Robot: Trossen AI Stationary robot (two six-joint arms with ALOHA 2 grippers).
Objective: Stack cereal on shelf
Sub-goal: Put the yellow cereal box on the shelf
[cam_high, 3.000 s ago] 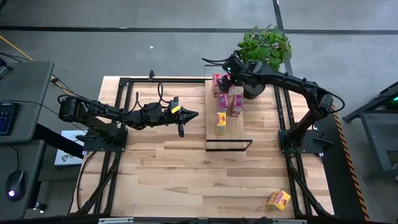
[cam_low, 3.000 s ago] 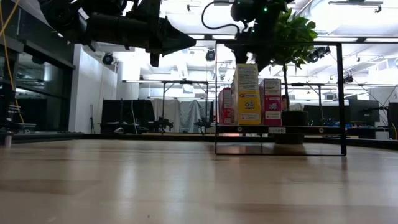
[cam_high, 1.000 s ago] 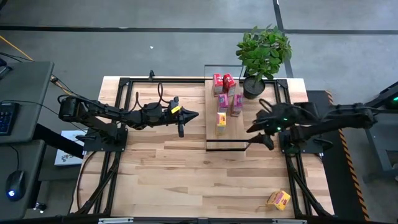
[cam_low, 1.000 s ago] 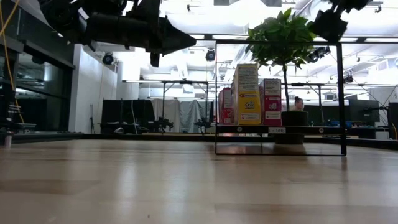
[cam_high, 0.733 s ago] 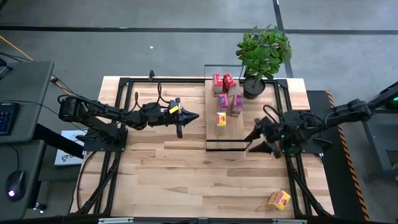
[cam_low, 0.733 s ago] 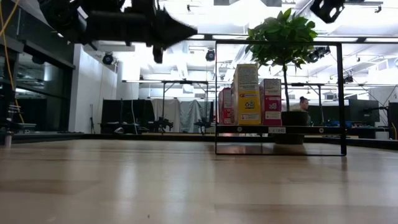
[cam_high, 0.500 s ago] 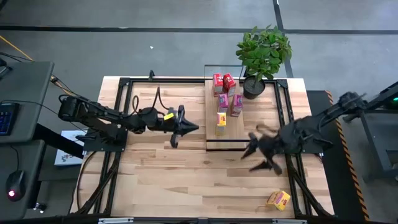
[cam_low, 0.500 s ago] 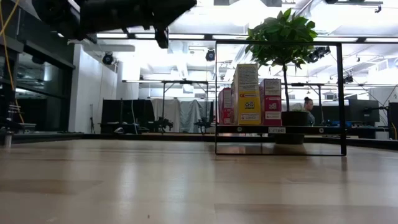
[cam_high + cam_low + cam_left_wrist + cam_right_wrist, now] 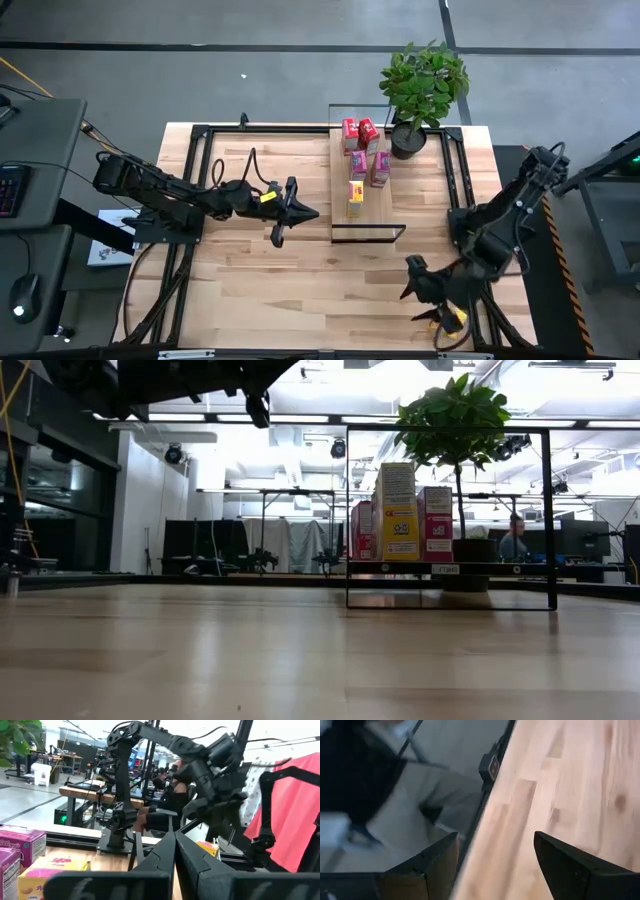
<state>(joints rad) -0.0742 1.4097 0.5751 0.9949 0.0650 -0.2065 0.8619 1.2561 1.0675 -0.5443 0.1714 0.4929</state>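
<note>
Left gripper (image 9: 300, 213): jaws pressed together, empty, above the tabletop (image 9: 260, 270) just left of the shelf (image 9: 364, 215)
Shelf: five boxes upright on it, two red (image 9: 349, 131) at the far end, two pink (image 9: 357, 164) in the middle, one yellow (image 9: 355, 192) nearest
Right gripper (image 9: 428, 300): jaws spread, empty, high above the table near the last yellow box (image 9: 455, 318) at the tabletop's near right corner
Plant (image 9: 423, 75): beside the shelf's far end

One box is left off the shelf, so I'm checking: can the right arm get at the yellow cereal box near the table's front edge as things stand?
Probably yes. The right gripper, jaws open, hangs high above the table near the yellow cereal box, and nothing lies between them on the table. The left gripper waits, shut, far off.
</note>
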